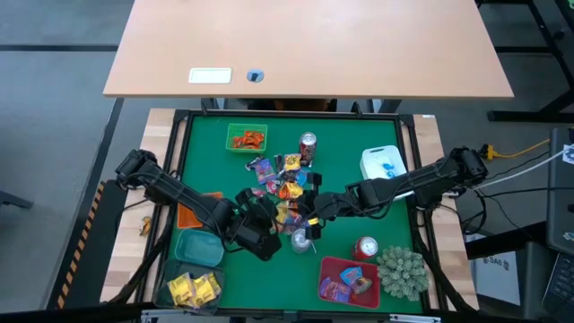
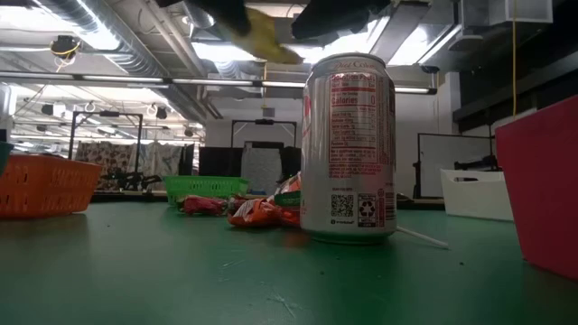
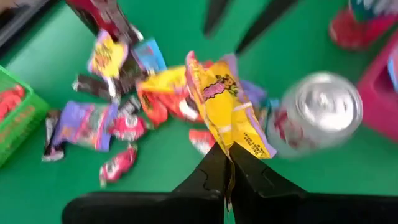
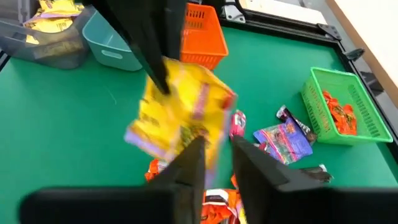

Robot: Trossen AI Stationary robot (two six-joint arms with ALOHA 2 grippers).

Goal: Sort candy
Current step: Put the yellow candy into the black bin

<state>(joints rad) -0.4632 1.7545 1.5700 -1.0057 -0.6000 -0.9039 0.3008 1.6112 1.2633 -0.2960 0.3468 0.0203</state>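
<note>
I am holding a yellow crinkly candy packet (image 3: pixel 225 109) in the closed left end effector (image 3: pixel 229 155), lifted above the candy pile (image 1: pixel 285 184); I should be carrying it steadily while the right end effector (image 4: pixel 216 149), narrowly parted, is waiting beside.

The green surface (image 1: pixel 350 161) holds a candy pile (image 1: pixel 285 187) mid-surface, cans (image 1: pixel 308 144), bins (image 1: pixel 247 137) near its edges and a plant (image 1: pixel 401 271).

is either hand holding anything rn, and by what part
The left hand pinches a yellow candy packet by its edge; the right hand is open, holding nothing.
</note>
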